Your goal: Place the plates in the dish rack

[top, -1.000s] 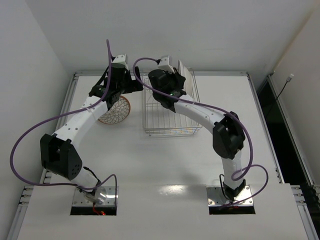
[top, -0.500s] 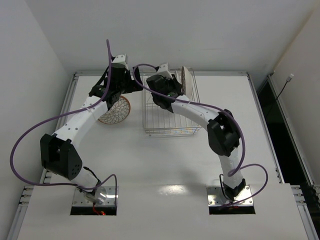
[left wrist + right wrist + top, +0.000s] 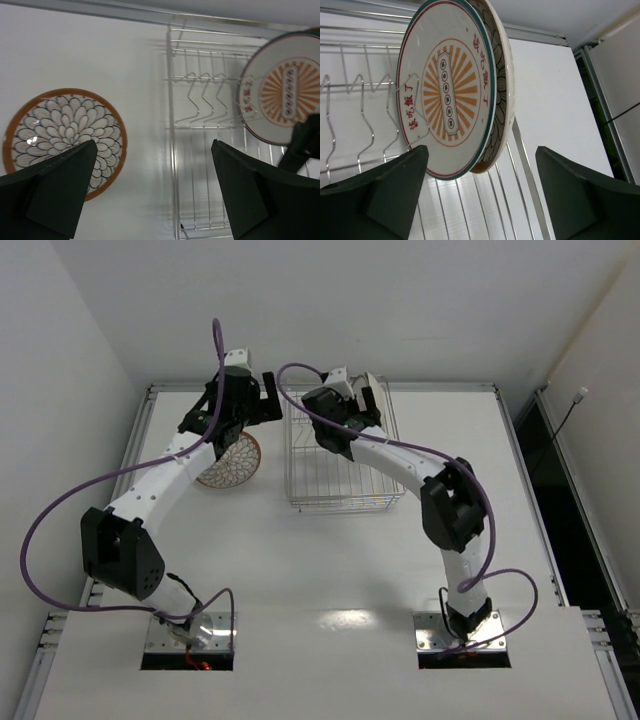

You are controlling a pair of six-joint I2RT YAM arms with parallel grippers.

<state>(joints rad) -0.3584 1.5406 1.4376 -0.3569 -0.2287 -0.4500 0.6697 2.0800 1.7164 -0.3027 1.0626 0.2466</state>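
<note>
One brown-rimmed petal-pattern plate [image 3: 230, 462] [image 3: 65, 140] lies flat on the table left of the wire dish rack [image 3: 340, 475] [image 3: 172, 150]. My left gripper [image 3: 260, 405] [image 3: 155, 200] hangs open above the gap between that plate and the rack's left wall, holding nothing. The green-rimmed sunburst plate [image 3: 445, 95] [image 3: 282, 95] stands on edge among the tines at the rack's back right. A second brown-rimmed plate [image 3: 501, 100] stands close behind it. My right gripper [image 3: 358, 400] [image 3: 480, 200] is open just in front of these two, and its fingers touch neither.
The rack's upright tines [image 3: 365, 115] to the left of the standing plates hold nothing. A metal rail [image 3: 320, 387] runs along the table's far edge, right behind the rack. White walls close in at the back and left.
My right gripper has opened and let go of the sunburst plate, which now stands in the rack. The left gripper has opened a little wider and shifted slightly.
</note>
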